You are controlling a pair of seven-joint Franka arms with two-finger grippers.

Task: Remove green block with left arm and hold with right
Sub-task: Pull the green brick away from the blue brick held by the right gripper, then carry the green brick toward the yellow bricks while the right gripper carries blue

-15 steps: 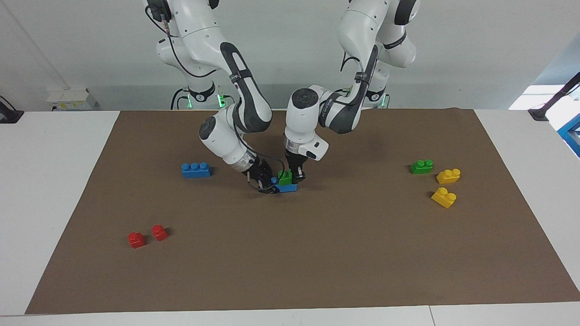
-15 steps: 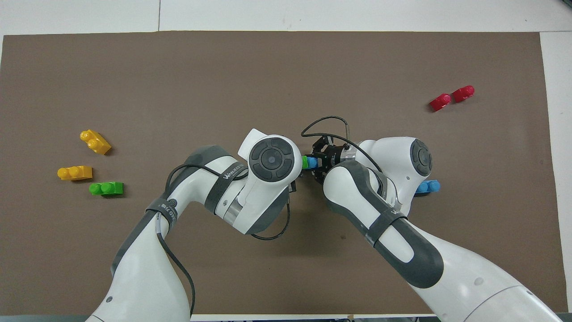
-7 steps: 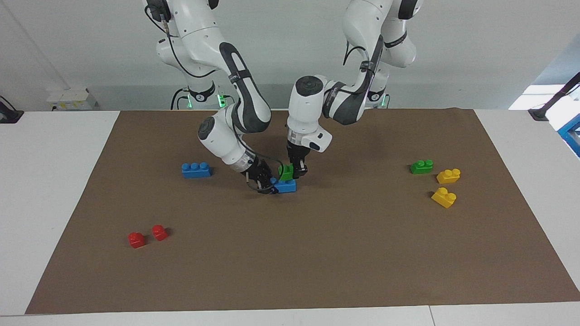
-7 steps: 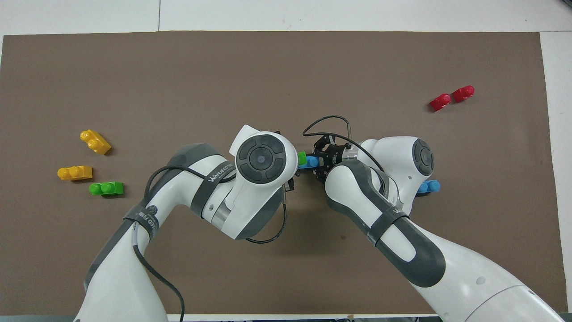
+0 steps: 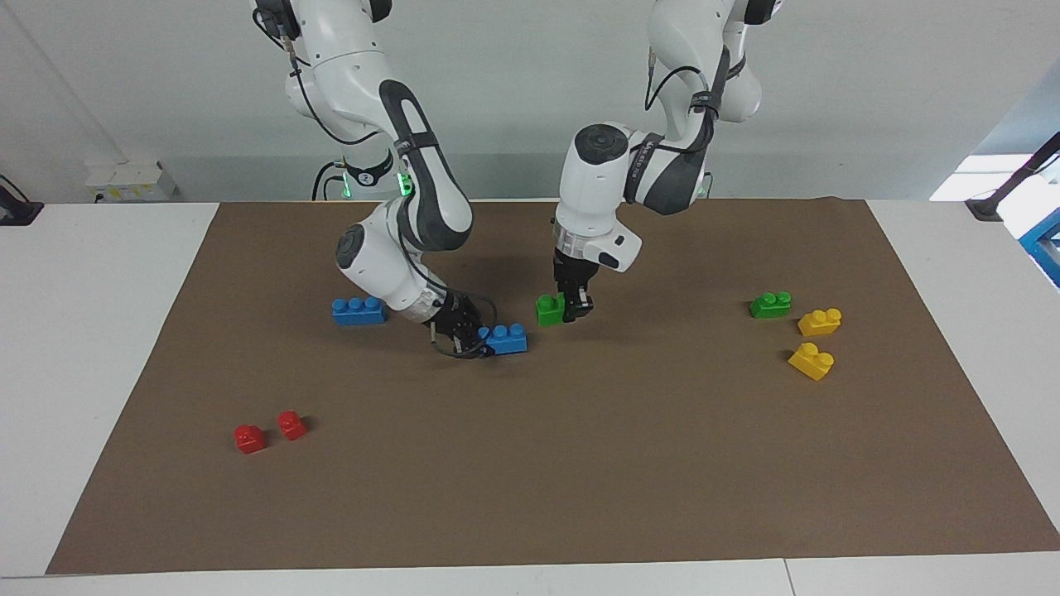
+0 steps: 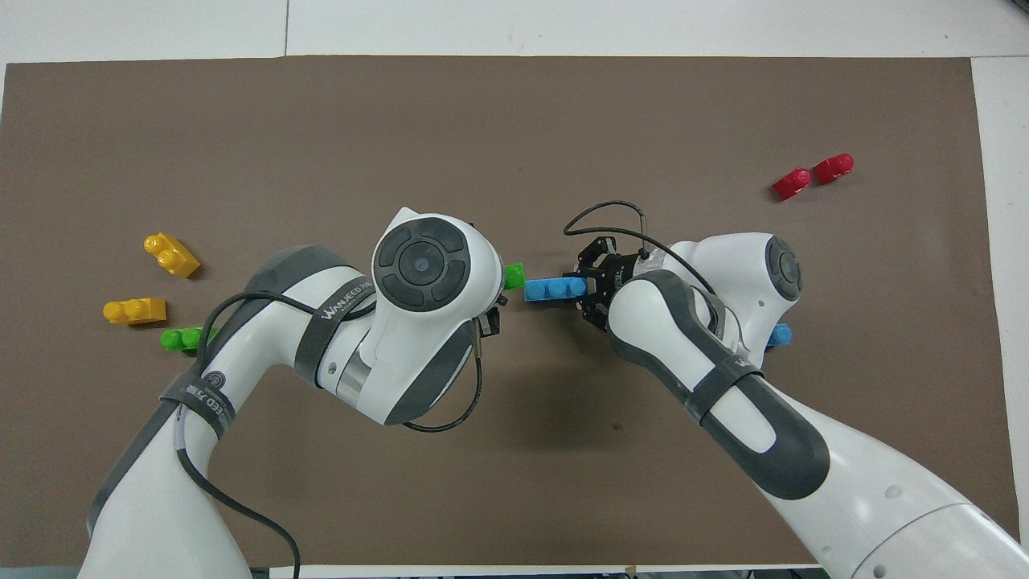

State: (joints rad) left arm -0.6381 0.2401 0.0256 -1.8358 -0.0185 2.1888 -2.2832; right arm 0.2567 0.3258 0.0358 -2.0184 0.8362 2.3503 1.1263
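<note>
The green block (image 5: 547, 310) hangs well above the mat, apart from the blue brick (image 5: 508, 338) and beside it toward the left arm's end. My left gripper (image 5: 572, 311) points down and is shut on the green block's end. In the overhead view the left wrist covers that gripper, and only a corner of the green block (image 6: 514, 276) shows. My right gripper (image 5: 470, 339) comes in low and slanted and is shut on the end of the blue brick (image 6: 551, 288), which is at mat level. The right gripper (image 6: 587, 286) shows dark at the brick's end.
A second blue brick (image 5: 358, 310) lies toward the right arm's end, and two red blocks (image 5: 269, 431) farther from the robots. Another green block (image 5: 770, 305) and two yellow bricks (image 5: 815, 341) lie toward the left arm's end. A brown mat (image 5: 580, 480) covers the table.
The green block has come off the top of the blue brick. My left gripper carried it up and toward the left arm's end. My right gripper drew the blue brick slightly the other way.
</note>
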